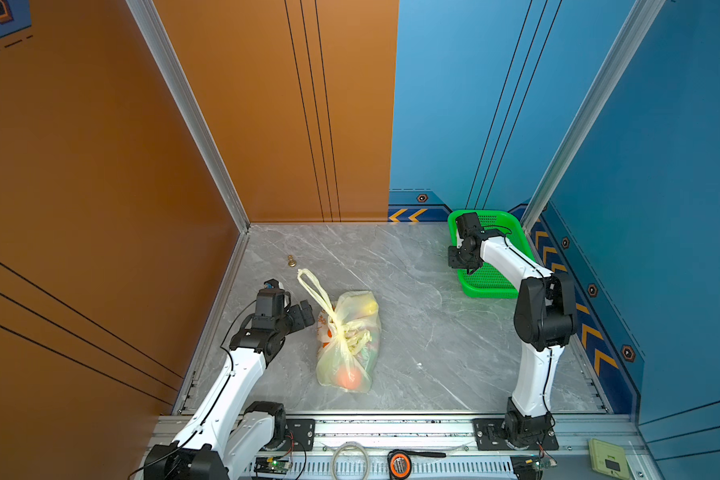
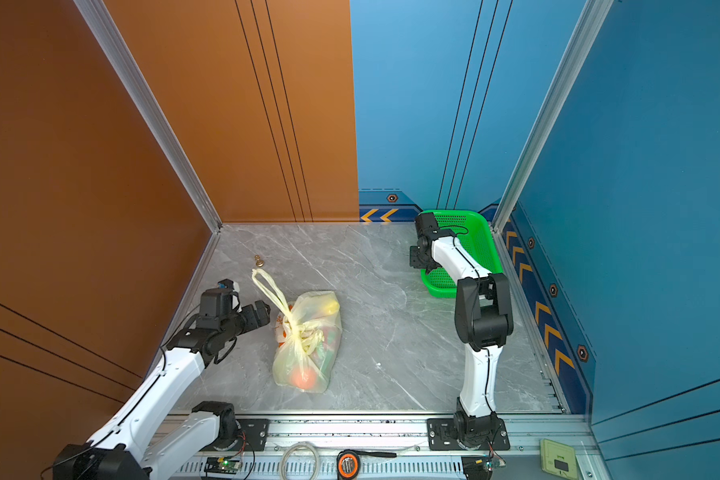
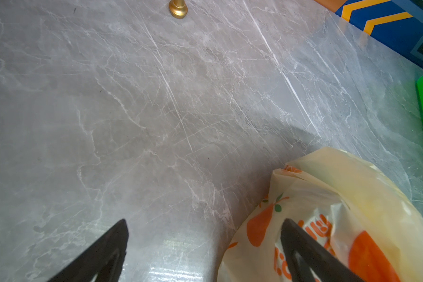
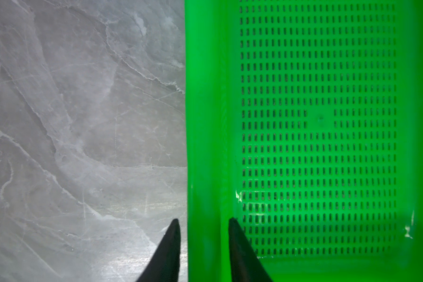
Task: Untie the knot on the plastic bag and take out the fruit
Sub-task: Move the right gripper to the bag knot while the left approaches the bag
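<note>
Knot-work is pending: the thin, translucent pale yellow plastic bag [image 1: 329,365] is lying on the grey marble table [image 1: 412,332], its twisted knot [image 1: 341,332] of handle strips sitting tied on top, the toy fruit [image 1: 348,378] (an orange one showing through) inside. The left gripper [image 3: 205,221] is hovering wide open just beside the bag. The right gripper [image 4: 204,219] is standing partly open astride the wall of the bright green perforated basket [image 4: 205,97], well apart from the bag. Ideally, one gripper is pinning the bag while the other is drawing a loop out slowly.
</note>
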`<action>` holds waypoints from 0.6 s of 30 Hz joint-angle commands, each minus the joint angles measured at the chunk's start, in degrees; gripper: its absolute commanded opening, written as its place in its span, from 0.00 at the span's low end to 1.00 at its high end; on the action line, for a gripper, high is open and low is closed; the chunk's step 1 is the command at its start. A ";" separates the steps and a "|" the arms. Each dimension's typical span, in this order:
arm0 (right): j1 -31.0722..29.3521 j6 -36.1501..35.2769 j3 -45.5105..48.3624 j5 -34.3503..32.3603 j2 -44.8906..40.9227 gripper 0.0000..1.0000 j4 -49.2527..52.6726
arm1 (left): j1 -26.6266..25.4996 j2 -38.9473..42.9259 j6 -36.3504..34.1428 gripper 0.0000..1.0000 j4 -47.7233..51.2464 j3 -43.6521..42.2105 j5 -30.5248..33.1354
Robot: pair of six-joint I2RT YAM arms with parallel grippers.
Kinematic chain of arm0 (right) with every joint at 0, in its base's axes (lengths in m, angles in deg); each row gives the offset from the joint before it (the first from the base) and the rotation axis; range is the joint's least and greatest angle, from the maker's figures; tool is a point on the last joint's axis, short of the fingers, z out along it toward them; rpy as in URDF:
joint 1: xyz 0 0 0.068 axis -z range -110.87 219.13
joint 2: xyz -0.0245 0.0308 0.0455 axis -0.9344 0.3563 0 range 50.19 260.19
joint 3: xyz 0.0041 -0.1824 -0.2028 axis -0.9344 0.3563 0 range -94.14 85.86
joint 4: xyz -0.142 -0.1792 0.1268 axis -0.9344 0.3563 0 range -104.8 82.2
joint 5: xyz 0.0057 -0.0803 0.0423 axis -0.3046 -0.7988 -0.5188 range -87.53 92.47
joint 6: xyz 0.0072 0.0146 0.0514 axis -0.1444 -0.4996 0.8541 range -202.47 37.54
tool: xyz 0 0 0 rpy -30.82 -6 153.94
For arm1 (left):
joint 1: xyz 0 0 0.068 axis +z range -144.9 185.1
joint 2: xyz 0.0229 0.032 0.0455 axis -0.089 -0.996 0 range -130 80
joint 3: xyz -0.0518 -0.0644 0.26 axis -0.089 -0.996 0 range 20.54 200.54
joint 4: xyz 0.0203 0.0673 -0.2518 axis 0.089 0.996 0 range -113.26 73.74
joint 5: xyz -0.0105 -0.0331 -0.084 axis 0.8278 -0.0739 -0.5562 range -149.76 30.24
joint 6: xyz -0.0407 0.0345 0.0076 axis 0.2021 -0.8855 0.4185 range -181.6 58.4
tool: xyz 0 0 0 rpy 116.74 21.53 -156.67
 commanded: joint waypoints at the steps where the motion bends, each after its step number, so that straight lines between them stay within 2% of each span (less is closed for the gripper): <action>1: -1.79 -1.75 -2.84 0.63 -5.80 0.54 6.14 | -1.55 1.09 1.67 0.98 5.46 2.59 1.16; 5: -4.82 -3.36 -3.06 3.46 -9.68 0.68 8.41 | -4.02 2.69 4.03 0.99 10.98 4.43 2.95; 9: -10.86 -11.11 -2.54 12.46 -12.85 0.78 8.91 | -7.49 4.41 7.94 1.00 16.72 5.85 5.37; 14: -19.16 -18.74 -2.52 25.87 -12.48 0.81 8.18 | -12.28 6.21 12.98 0.97 21.65 6.52 8.05; 18: -25.92 -24.18 -4.71 30.59 -9.33 0.83 8.23 | -14.89 7.56 16.12 0.95 22.08 5.65 8.41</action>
